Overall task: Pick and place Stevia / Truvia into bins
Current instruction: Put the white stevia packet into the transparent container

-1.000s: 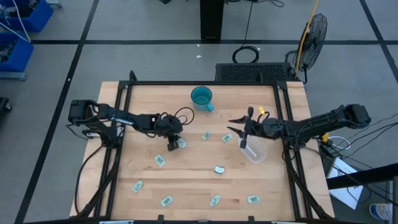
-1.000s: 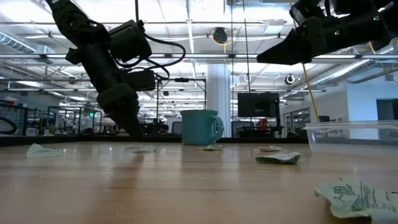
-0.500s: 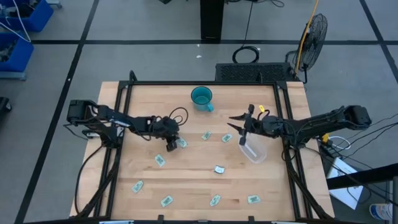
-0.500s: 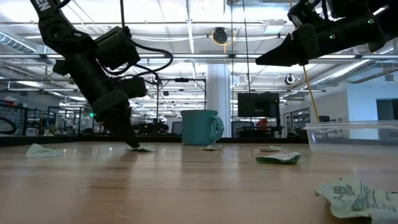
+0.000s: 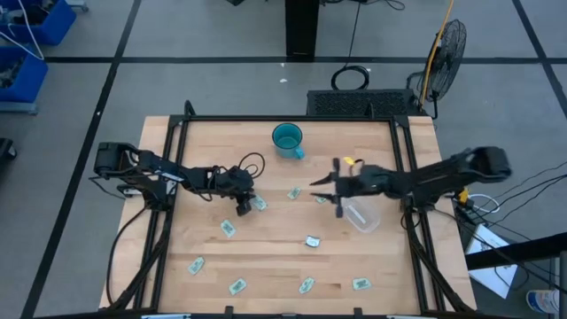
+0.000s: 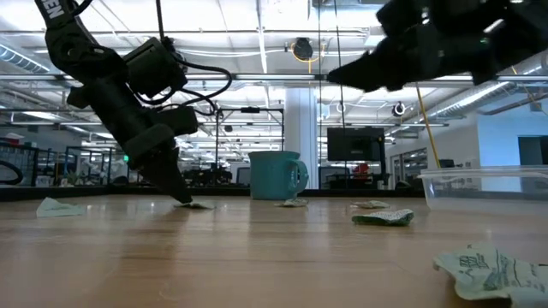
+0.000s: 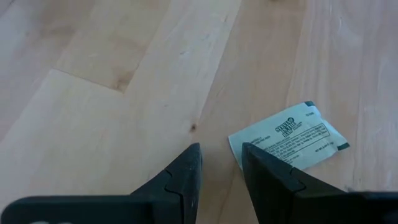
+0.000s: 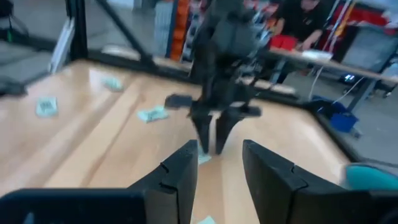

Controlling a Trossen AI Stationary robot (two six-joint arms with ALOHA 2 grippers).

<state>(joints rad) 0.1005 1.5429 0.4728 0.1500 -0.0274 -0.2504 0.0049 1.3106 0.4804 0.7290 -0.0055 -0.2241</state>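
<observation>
Several pale green and white Stevia sachets lie flat on the wooden table (image 5: 204, 168). One sachet (image 7: 287, 135) lies just ahead of my left gripper (image 7: 221, 171), which is open, slants down and has its tips (image 6: 182, 198) low at the table. One of its fingers covers that sachet's near corner. The clear bin (image 5: 363, 215) stands at the right of the table. My right gripper (image 5: 316, 188) hangs open and nearly level well above the table, left of the bin, with nothing between its fingers (image 8: 186, 168). My left gripper comes slanting down from the table's left. Its one finger (image 7: 267, 177) stands over the sachet's near corner (image 7: 245, 144), and the other over bare wood. The finger itself hides the spot, so I cannot tell whether it touches the sachet.
A teal mug (image 5: 287, 138) stands at the far middle. Other sachets lie between the two grippers (image 5: 293, 193), in the middle (image 5: 313, 240) and along the near edge (image 5: 236, 285). A black frame borders the table.
My left gripper has sunk toward the table and drawn slightly toward the left edge, tipping over more, beside the same sachet. My right gripper has travelled from over the bin's far side toward the table's left and middle. No sachet has moved.
</observation>
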